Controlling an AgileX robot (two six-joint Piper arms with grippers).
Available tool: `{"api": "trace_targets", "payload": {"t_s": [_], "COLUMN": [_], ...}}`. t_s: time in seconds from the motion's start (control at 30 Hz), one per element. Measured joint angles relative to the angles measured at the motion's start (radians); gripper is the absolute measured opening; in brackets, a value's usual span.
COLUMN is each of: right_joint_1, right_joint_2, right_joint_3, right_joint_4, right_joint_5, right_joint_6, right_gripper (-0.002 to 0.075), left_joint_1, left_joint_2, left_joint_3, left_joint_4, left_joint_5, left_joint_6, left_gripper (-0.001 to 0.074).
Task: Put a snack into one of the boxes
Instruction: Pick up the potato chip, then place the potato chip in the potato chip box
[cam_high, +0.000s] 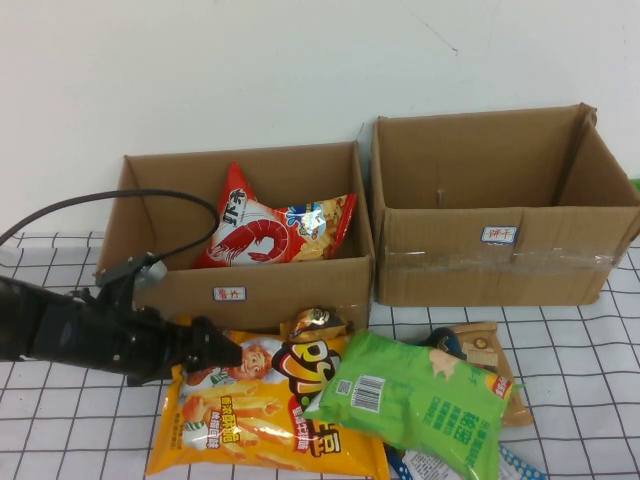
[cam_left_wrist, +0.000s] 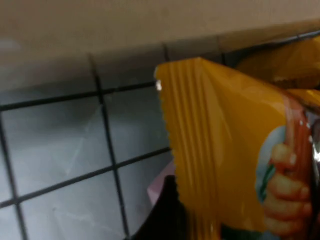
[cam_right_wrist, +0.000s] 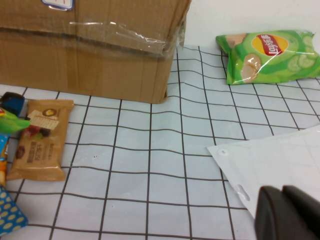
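An orange snack bag (cam_high: 262, 410) lies on the checked cloth in front of the left cardboard box (cam_high: 290, 290). That box holds a red shrimp-chip bag (cam_high: 268, 232). The right cardboard box (cam_high: 500, 265) looks empty. My left gripper (cam_high: 222, 352) is at the orange bag's near-left corner and open by its serrated edge; in the left wrist view the orange bag (cam_left_wrist: 225, 150) fills the space by the dark finger (cam_left_wrist: 167, 215). My right gripper (cam_right_wrist: 282, 192) is shut and empty over a white sheet (cam_right_wrist: 270, 160); it is out of the high view.
A green bag (cam_high: 420, 400) overlaps the orange bag's right side. A brown snack bar (cam_right_wrist: 42, 140) lies in front of the right box (cam_right_wrist: 90, 50). A green Lay's bag (cam_right_wrist: 270, 55) lies past that box's corner. Small gold packet (cam_high: 318, 320) sits by the left box.
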Motion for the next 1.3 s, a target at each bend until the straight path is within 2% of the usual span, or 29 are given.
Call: {"api": "trace_targets", "payload": {"t_s": [0.1,0.2,0.27,0.43,0.5,0.6,0.77,1.07,1.17,1.3], "right_joint_1": [0.000,0.000,0.000,0.000,0.000,0.000,0.000,0.000,0.000,0.000], "right_joint_2": [0.000,0.000,0.000,0.000,0.000,0.000,0.000,0.000,0.000,0.000], "right_joint_3": [0.000,0.000,0.000,0.000,0.000,0.000,0.000,0.000,0.000,0.000], "right_joint_4": [-0.001,-0.001,-0.001,-0.001,-0.001,-0.001,-0.001,-0.002,-0.002,-0.002], "right_joint_5": [0.000,0.000,0.000,0.000,0.000,0.000,0.000,0.000,0.000,0.000], "right_joint_6": [0.000,0.000,0.000,0.000,0.000,0.000,0.000,0.000,0.000,0.000], "right_gripper": [-0.0001,-0.0001,-0.0001,-0.0001,-0.0001,-0.0001,-0.0001,-0.0001,-0.0001,-0.0001], "left_joint_1": [0.000,0.000,0.000,0.000,0.000,0.000,0.000,0.000,0.000,0.000], "left_joint_2": [0.016,0.025,0.027,0.027,0.027,0.028,-0.012,-0.331,-0.454,-0.588], "left_joint_3": [-0.006,-0.008,-0.008,-0.008,-0.008,-0.009,-0.009,-0.009,-0.009,-0.009], "left_joint_4": [-0.018,-0.023,-0.023,-0.054,-0.070,-0.081,-0.045,0.063,0.036,-0.087], "left_joint_5": [0.020,0.026,0.026,0.068,0.109,0.173,0.243,0.248,0.213,0.106], "left_joint_6": [0.013,0.019,0.018,0.018,0.018,0.019,0.022,0.024,0.051,0.145], "left_gripper": [0.0687,0.0613,0.0494,0.0133,0.0083,0.0049,0.0037,0.0034,0.0033,0.0032]}}
